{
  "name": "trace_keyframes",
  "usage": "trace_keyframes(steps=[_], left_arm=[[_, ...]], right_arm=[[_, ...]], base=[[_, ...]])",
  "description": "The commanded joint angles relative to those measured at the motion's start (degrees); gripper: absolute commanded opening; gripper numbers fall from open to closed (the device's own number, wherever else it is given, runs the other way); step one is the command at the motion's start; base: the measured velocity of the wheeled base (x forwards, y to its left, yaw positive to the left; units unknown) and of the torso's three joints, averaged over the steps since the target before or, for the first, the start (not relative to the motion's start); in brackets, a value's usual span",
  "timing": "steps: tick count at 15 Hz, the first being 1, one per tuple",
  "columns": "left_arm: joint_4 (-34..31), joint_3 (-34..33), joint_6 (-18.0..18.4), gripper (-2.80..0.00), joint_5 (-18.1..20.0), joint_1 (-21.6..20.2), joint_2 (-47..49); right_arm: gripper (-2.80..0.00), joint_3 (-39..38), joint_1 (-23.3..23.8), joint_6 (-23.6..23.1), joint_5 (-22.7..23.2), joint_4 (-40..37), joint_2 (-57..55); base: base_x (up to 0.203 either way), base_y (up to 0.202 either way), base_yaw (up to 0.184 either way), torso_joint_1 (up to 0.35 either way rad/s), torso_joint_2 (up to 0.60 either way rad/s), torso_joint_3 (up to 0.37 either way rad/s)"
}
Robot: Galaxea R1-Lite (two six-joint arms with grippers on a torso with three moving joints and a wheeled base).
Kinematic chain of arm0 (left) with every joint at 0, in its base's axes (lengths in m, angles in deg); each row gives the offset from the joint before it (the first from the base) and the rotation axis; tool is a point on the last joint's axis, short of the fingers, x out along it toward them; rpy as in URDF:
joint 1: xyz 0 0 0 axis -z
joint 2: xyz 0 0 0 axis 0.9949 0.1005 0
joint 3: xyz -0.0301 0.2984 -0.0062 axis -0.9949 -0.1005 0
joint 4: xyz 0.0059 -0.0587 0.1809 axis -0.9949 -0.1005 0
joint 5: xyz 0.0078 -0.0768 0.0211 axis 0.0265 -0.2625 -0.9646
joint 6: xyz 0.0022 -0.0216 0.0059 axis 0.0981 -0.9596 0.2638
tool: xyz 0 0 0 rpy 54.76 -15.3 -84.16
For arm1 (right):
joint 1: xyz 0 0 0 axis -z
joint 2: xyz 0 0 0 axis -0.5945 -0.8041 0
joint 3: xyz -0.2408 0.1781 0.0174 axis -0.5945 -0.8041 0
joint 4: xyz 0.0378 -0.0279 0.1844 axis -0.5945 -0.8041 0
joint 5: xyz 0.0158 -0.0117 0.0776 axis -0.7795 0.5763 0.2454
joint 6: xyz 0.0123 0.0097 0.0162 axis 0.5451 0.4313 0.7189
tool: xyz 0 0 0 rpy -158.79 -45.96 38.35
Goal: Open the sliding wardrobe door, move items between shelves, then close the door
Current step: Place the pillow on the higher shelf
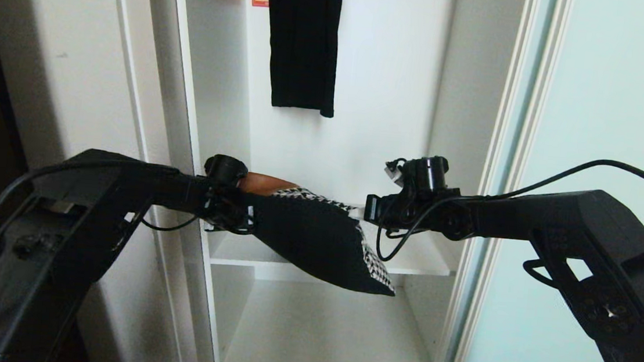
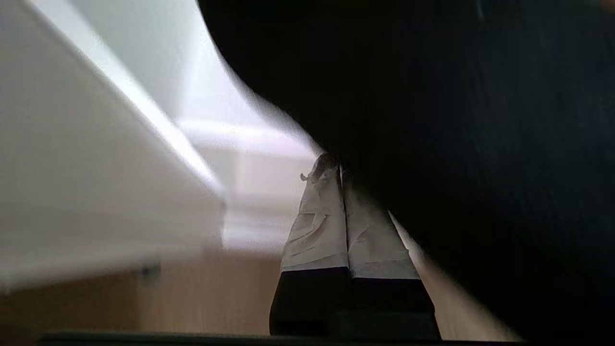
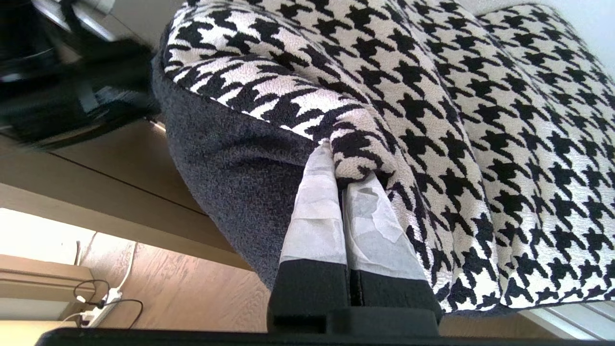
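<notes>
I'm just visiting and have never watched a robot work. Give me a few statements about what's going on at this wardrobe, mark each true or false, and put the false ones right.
1. Both grippers are pinching the cushion. True: the left gripper and the right gripper are each shut on an edge of it.
2. The cushion is lying flat on a shelf. False: it hangs in the air between the two arms, in front of the shelf.
3. The sliding wardrobe door is closed across the compartment. False: it is slid to the right, leaving the compartment open.
4. A black garment hangs inside the wardrobe. True.
5. The cushion is plain red. False: black-and-white houndstooth, black back.
</notes>
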Motion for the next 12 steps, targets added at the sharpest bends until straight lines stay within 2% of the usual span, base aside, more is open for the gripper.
trace_keyframes(steps=[1, 3, 5, 8, 10, 12], left_arm=[[9.0, 1.5, -0.1, -2.8, -3.1, 0.0, 5.4], [15.2, 1.5, -0.1, -2.8, -4.2, 0.0, 7.0], [17.2, 1.5, 0.0, -2.8, -4.6, 0.0, 8.9], [24.4, 1.5, 0.1, -2.8, -4.6, 0.0, 11.2], [24.8, 1.5, 1.9, -2.8, -4.8, 0.0, 11.9], [27.1, 1.4, 4.8, -2.8, -8.0, 0.0, 12.3]], right_arm=[[-2.8, 0.0, -0.6, 0.0, 0.2, -0.4, 0.0], [-2.8, -0.5, -1.8, -0.2, -0.1, -1.0, 0.0], [-2.8, -0.3, -3.0, -0.5, -0.5, -2.1, 0.1], [-2.8, -0.5, -4.5, -1.7, -0.5, -3.0, -0.2], [-2.8, 0.0, -5.0, -2.6, -0.5, -4.4, -0.7], [-2.8, 0.0, -5.0, -2.6, -0.6, -4.1, -0.8]], base=[[0.0, 0.0, 0.0, 0.0, 0.0, 0.0], [0.0, 0.0, 0.0, 0.0, 0.0, 0.0], [0.0, 0.0, 0.0, 0.0, 0.0, 0.0], [0.0, 0.0, 0.0, 0.0, 0.0, 0.0], [0.0, 0.0, 0.0, 0.0, 0.0, 0.0], [0.0, 0.0, 0.0, 0.0, 0.0, 0.0]])
